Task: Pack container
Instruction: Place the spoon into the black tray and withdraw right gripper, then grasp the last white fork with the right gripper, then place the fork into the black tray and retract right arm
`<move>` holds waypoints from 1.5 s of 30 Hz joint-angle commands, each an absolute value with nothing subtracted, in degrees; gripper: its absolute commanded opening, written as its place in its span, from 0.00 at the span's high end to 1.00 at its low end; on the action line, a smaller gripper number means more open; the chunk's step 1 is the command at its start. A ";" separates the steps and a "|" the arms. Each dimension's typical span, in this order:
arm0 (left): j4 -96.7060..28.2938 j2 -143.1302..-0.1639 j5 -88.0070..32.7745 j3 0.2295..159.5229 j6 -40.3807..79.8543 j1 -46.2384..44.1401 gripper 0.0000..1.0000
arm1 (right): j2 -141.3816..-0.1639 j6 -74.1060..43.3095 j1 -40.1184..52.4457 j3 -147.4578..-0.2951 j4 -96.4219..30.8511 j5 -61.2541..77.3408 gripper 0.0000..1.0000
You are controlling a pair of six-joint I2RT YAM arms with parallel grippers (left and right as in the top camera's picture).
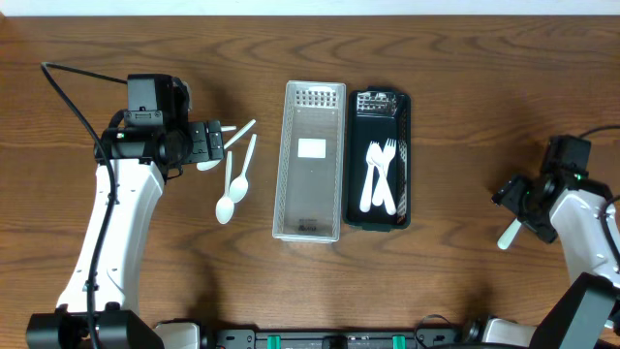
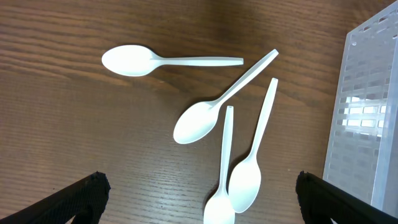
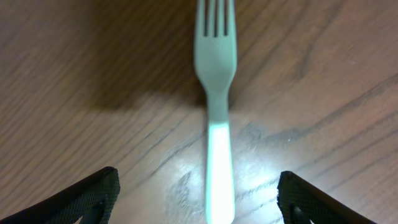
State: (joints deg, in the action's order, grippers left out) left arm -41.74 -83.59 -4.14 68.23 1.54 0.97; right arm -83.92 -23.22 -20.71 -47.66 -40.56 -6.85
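Several white plastic spoons (image 2: 211,115) lie loose on the wood table left of the clear tray (image 1: 310,160); they also show in the overhead view (image 1: 232,184). My left gripper (image 2: 199,199) hovers open over them, empty. The black tray (image 1: 380,160) holds white forks (image 1: 381,179). One white fork (image 3: 214,93) lies flat on the table at the far right; its handle shows in the overhead view (image 1: 508,236). My right gripper (image 3: 198,196) is open, its fingers either side of the fork's handle, not touching it.
The clear tray's perforated wall (image 2: 367,118) stands at the right of the left wrist view. The two trays sit side by side at the table's middle. Bare wood surrounds both arms.
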 commanded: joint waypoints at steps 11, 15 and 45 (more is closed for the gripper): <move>-41.78 -83.96 -4.08 69.12 2.04 1.21 0.02 | -84.82 -25.69 -26.41 -40.77 -30.85 -7.07 0.27; -41.78 -83.96 -4.08 69.12 2.02 1.21 0.02 | -86.89 -25.69 -26.39 -40.77 -29.08 -7.05 0.30; -41.76 -83.96 -4.08 69.12 2.02 1.21 0.02 | -74.37 -21.63 -5.89 -59.02 -34.20 12.45 0.99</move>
